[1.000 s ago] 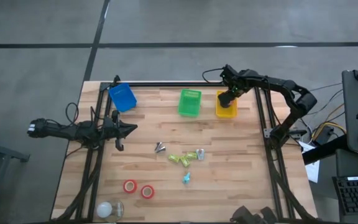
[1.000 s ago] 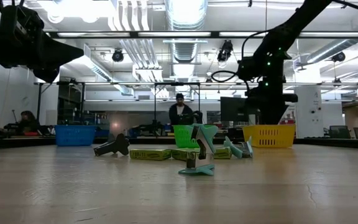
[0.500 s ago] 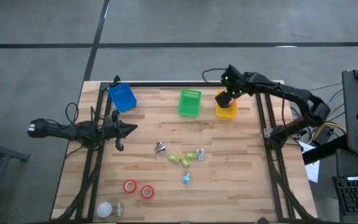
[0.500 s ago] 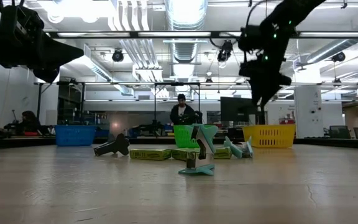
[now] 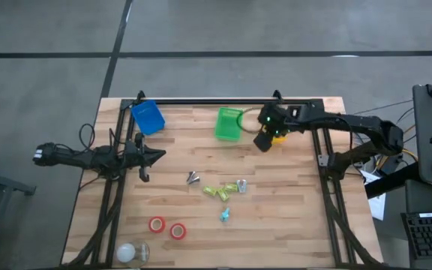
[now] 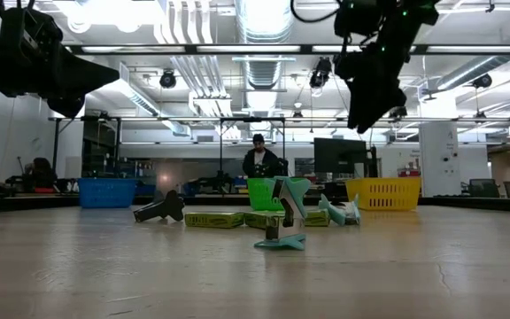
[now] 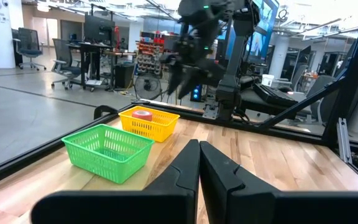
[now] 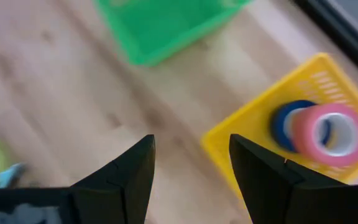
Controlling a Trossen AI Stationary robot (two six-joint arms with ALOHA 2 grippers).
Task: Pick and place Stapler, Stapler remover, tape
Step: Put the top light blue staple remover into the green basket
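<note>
My right gripper point(image 5: 264, 139) is open and empty, raised high point(image 6: 368, 84) between the green basket point(image 5: 229, 124) and the yellow basket point(image 8: 253, 121). A dark blue tape roll point(image 8: 286, 122) and a red tape roll point(image 8: 329, 134) lie inside the yellow basket. Two more red tape rolls point(image 5: 157, 224) point(image 5: 178, 231) lie flat near the table's near left corner. Yellow-green staplers point(image 5: 217, 193), a dark stapler remover point(image 5: 193, 178) and teal pieces point(image 5: 224, 216) lie mid-table. My left gripper point(image 5: 156, 155) is shut and waits at the left side.
A blue basket point(image 5: 148, 117) stands at the far left corner. A white roundish object point(image 5: 128, 252) sits at the near left edge. Black frame rails run along the table's left, right and far sides. A person point(image 6: 257, 159) stands in the room beyond the table.
My right gripper has risen from low over the yellow basket and moved toward the near edge and slightly left, ending beside the green basket. It has released a tape roll into the yellow basket. Nothing else on the table has moved.
</note>
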